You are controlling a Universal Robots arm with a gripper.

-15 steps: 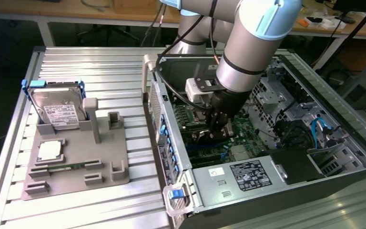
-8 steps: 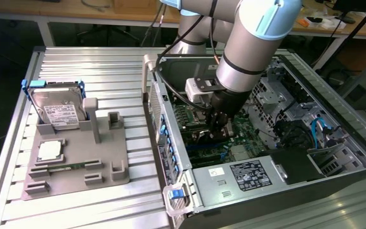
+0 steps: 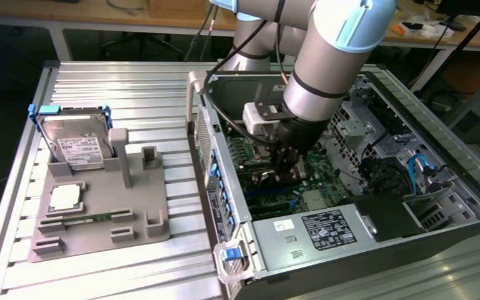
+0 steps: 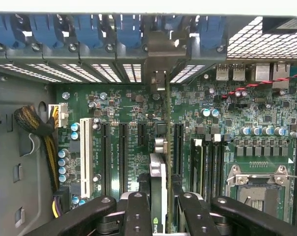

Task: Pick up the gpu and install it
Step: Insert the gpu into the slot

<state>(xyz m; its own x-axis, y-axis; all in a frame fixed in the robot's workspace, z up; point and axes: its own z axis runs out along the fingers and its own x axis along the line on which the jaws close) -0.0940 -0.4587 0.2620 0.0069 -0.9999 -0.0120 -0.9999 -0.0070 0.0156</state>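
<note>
The gpu (image 4: 158,179) shows edge-on in the wrist view, standing upright over the green motherboard (image 4: 119,98) between two long black slots (image 4: 123,152). Its silver end bracket (image 4: 160,54) reaches the row of rear slot openings in the case wall. My gripper (image 4: 160,199) is shut on the card's upper edge, one black finger (image 4: 137,211) on each side. In the exterior view the gripper (image 3: 286,161) is deep inside the open computer case (image 3: 440,187), low over the motherboard. I cannot tell whether the card's edge sits in a slot.
A white slot (image 4: 86,152) and the processor socket (image 4: 258,189) flank the card. Yellow and black cables (image 4: 40,128) run along the case wall. Outside the case, a grey fixture (image 3: 98,212) holds a silver hard drive (image 3: 77,144). The power supply (image 3: 324,231) sits at the case's near end.
</note>
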